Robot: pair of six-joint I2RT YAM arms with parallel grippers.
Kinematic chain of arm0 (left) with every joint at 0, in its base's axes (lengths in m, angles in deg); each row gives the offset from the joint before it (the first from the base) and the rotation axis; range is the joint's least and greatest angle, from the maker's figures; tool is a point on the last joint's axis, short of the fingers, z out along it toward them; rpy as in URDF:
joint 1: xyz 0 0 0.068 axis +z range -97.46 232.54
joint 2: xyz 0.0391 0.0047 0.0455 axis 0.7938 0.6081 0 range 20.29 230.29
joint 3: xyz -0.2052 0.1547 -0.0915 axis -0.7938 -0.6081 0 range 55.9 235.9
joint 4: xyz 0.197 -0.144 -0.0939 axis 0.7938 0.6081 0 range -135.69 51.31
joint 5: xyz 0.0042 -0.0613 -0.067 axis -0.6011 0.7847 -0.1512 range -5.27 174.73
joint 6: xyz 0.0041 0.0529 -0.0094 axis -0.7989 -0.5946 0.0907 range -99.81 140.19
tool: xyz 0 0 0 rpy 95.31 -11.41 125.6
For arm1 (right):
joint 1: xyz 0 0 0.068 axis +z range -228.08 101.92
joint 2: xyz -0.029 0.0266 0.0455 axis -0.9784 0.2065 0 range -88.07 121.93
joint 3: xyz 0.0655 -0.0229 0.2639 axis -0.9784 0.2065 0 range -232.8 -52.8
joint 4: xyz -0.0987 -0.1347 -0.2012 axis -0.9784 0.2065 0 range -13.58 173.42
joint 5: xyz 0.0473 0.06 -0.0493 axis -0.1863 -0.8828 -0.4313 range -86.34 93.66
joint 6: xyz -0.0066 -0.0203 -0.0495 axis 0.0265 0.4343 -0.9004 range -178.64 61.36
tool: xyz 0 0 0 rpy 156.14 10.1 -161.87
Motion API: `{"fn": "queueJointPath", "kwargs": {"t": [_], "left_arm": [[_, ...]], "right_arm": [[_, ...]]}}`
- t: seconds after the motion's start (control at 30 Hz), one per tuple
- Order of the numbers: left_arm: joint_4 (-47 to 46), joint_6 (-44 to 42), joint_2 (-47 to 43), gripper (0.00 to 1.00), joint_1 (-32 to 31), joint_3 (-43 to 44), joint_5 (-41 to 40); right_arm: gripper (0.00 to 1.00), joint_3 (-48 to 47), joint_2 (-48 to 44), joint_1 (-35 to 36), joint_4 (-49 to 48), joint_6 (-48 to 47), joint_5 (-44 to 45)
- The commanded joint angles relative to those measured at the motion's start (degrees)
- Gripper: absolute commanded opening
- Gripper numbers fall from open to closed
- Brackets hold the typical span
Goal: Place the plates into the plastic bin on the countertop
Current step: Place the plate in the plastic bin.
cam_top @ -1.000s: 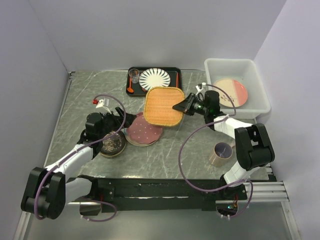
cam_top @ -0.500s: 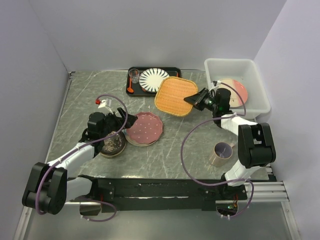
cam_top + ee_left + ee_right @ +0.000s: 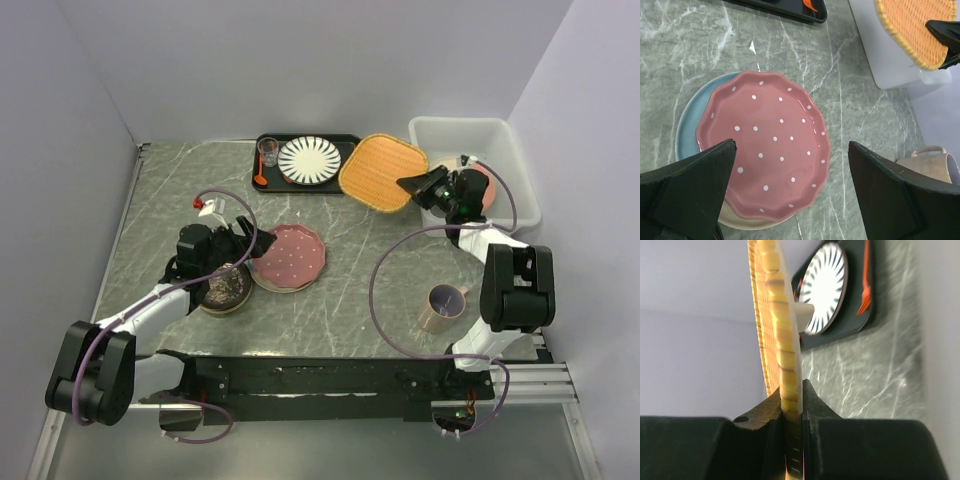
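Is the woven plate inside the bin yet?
Not yet: the woven plate hangs clamped in the right gripper, mostly left of the plastic bin rim.

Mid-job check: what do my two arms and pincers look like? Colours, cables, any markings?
The left arm and right arm have white links and bulky black joints. The left pincer and right pincer are black, with two wedge-shaped fingers. A thin purple cable loops along each arm; the left one carries a red-and-white tag.
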Motion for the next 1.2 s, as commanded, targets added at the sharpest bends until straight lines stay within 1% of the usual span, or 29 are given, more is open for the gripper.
{"fn": "queueJointPath", "kwargs": {"t": [0.0, 0.2, 0.37, 0.63, 0.9, 1.17], "left_arm": [[-2.1, -1.3, 0.1, 0.99, -0.2, 2.3, 1.4], [-2.2, -1.4, 0.4, 0.99, -0.2, 2.1, 1.4], [-2.2, -1.6, 0.5, 0.99, -0.2, 2.2, 1.4], [-2.2, -1.8, 1.0, 0.99, -0.2, 2.2, 1.4], [-2.4, -2.0, 1.9, 0.99, -0.2, 2.3, 1.2], [-2.6, -2.1, 2.6, 0.99, -0.2, 2.3, 0.7]], "right_arm": [[0.0, -5.0, -2.3, -1.9, -4.2, 1.8, 1.9], [0.0, -5.2, -2.4, -4.4, -4.0, 3.7, 4.4], [0.0, -3.9, -2.4, -6.5, -6.5, 6.8, 6.1], [0.0, -2.6, -4.0, -10.1, -7.0, 7.6, 10.0], [0.0, -0.4, -5.1, -15.0, -7.4, 8.3, 11.0], [0.0, 2.3, -5.7, -17.8, -9.2, 9.2, 11.6]]}}
